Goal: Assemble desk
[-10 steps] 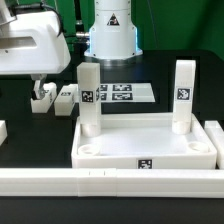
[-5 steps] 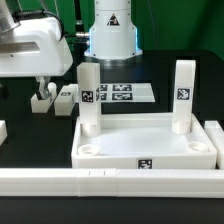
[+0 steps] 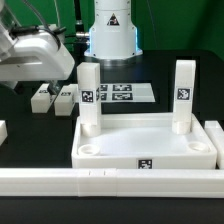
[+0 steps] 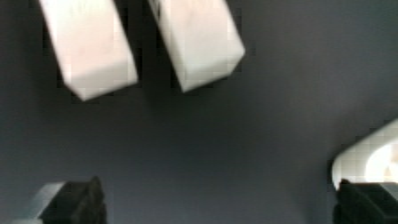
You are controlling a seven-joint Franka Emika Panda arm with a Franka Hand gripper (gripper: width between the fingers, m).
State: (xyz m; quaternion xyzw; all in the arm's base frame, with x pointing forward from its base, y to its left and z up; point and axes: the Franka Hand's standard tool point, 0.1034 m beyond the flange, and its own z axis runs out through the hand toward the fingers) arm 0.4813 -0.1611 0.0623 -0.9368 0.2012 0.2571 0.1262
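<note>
2/4 seated in tabletop (image 3: pixel 110 160) | lowering gripper (image 4: pixel 219 195) near loose legs (image 3: pixel 43 98) at the exterior view's left | keeping it wide, gripping nothing | leaving pickup undone

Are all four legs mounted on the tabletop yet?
No: only two upright legs stand at the far corners of the tabletop; two loose legs lie on the table.
</note>
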